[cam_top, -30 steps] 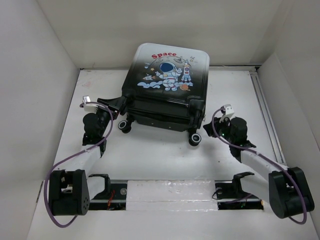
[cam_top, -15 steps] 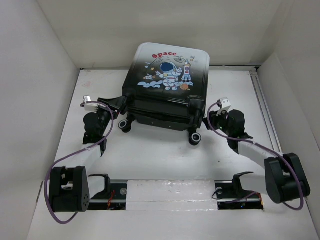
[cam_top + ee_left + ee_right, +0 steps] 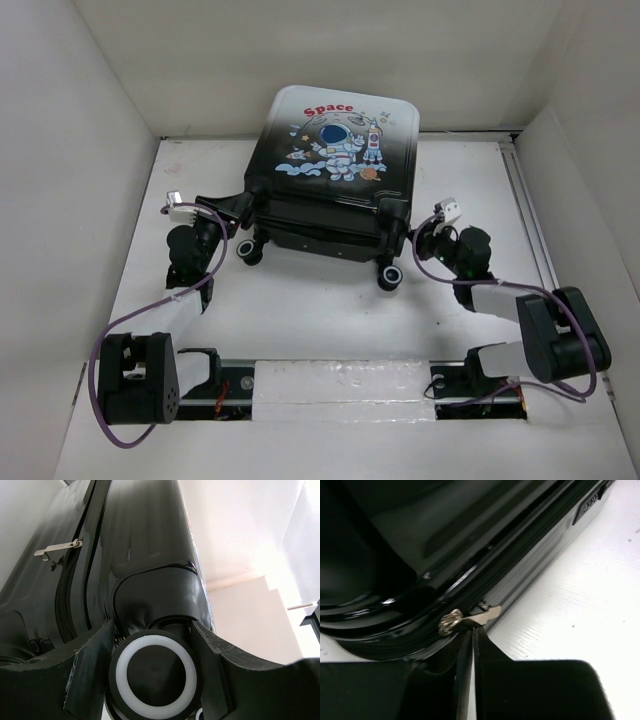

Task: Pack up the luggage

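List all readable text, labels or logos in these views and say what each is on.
"Space": red print on the lid of the luggage, top view.
Small plate on the luggage's side, right wrist view: it has lettering, but too blurred to read.
Left wrist view: no text.

Black-and-white luggage [image 3: 335, 170] with blue astronaut print, red lettering; silver zipper pull [image 3: 470, 618]
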